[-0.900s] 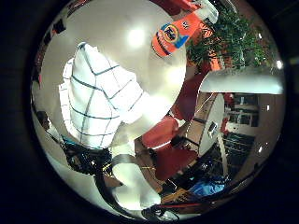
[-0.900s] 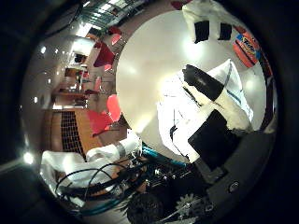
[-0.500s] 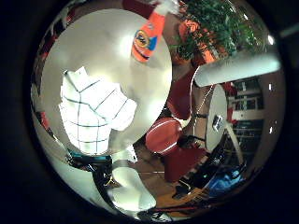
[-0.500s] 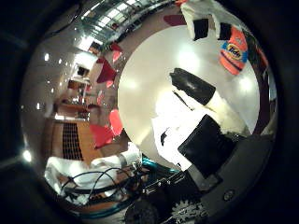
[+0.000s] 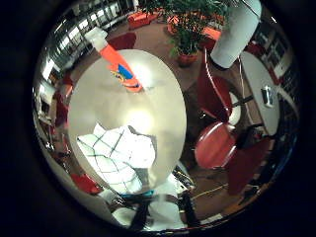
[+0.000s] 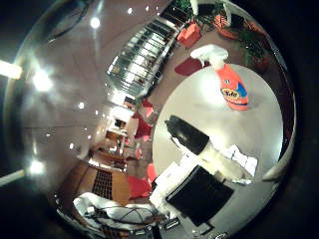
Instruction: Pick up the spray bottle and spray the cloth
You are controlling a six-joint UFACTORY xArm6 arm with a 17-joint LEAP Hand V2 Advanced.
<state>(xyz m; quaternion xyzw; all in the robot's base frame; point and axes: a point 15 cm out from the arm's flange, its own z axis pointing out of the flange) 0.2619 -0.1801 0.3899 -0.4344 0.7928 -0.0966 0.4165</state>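
An orange spray bottle with a white trigger head stands near the far edge of a round white table. A white cloth with dark checks lies crumpled on the same table, nearer the arm and away from the bottle. In the thumb side view the bottle stands upright beyond my hand. The hand's black and white fingers reach out relaxed above the table with nothing between them. The hand is high over the table, well away from the bottle.
Red chairs stand around the table, and one more shows in the thumb side view. A second round table, a white pillar and a potted plant are beyond.
The whole picture has shifted: the hand has tilted and moved toward the bottle, so the cloth looks smaller and farther but the bottle does not. Neither thing has moved on the table.
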